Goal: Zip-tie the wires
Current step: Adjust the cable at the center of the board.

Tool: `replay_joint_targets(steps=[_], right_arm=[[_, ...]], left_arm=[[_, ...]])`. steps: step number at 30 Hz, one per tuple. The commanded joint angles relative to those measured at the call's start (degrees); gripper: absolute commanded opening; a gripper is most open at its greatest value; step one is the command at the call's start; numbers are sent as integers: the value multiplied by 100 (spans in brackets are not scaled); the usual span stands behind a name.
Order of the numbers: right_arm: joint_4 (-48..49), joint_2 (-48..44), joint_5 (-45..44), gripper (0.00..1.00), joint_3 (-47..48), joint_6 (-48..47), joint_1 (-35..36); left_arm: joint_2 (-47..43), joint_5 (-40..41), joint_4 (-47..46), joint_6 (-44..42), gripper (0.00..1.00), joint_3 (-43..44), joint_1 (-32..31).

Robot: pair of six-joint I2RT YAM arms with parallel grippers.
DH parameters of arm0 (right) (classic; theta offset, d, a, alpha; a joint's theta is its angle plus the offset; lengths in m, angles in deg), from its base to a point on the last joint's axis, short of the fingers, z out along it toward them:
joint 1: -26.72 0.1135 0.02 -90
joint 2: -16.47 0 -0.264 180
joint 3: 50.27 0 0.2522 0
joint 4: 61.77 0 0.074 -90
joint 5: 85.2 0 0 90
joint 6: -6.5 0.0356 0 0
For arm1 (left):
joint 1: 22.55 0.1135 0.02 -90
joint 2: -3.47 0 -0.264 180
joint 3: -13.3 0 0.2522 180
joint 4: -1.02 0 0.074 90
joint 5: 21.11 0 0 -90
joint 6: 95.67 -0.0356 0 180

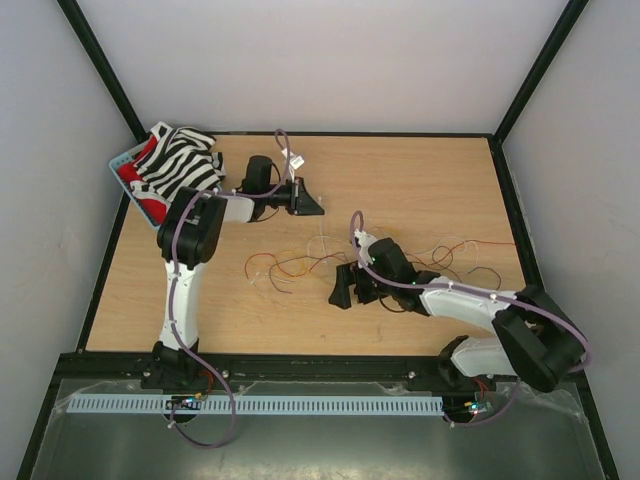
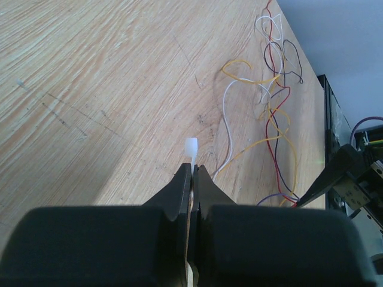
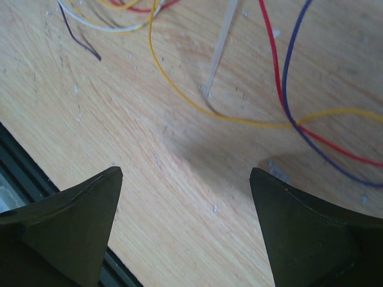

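The wires (image 1: 300, 263) lie as loose thin strands, red, yellow, white and dark, across the middle of the table, with more at the right (image 1: 462, 255). My left gripper (image 1: 308, 206) sits behind them, shut on the zip tie. In the left wrist view the zip tie's white head (image 2: 191, 146) sticks out past the closed tips of my left gripper (image 2: 194, 170), and the wires (image 2: 272, 101) lie ahead to the right. My right gripper (image 1: 343, 291) is open and empty, low over bare wood in front of the wires. In the right wrist view my right gripper (image 3: 185, 176) has yellow, red and blue wires (image 3: 281, 89) and a thin whitish strip (image 3: 218, 54) beyond it.
A blue basket with a zebra-striped cloth (image 1: 172, 163) stands at the back left, behind the left arm. A black rail (image 1: 300, 365) runs along the table's front edge, and it also shows in the right wrist view (image 3: 18, 161). White walls enclose the table.
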Motion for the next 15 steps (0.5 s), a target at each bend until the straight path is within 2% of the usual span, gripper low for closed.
replay_joint_targets(steps=[1, 8, 15], right_arm=[[288, 490, -200, 99, 252, -43, 40], [187, 1378, -618, 100, 1065, -410, 39], [236, 2095, -561, 100, 1842, -469, 38]], left_arm=[[-371, -27, -189, -249, 0, -140, -48], [-373, -91, -189, -286, 0, -162, -75], [-422, -25, -189, -319, 0, -273, -85]])
